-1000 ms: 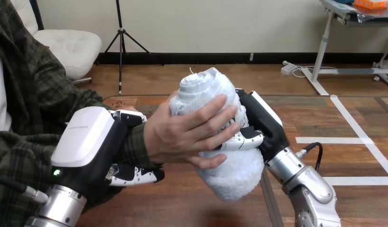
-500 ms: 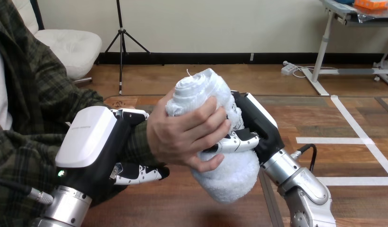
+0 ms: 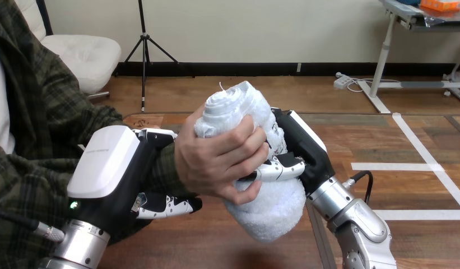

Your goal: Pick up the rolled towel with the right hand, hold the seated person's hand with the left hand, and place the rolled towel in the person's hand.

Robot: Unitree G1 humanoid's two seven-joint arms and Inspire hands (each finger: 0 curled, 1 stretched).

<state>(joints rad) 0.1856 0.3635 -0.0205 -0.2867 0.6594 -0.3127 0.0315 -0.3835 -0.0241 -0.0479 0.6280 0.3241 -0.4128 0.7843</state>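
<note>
My right hand (image 3: 303, 151) and the person's hand (image 3: 216, 159) both gripped the fluffy white rolled towel (image 3: 266, 210); my left hand (image 3: 112, 168) clasped the person's wrist (image 3: 163, 168)

right hand (image 3: 303, 148), person's hand (image 3: 216, 159) grip rolled towel (image 3: 266, 207); left hand (image 3: 112, 168) round wrist (image 3: 163, 168)
</note>
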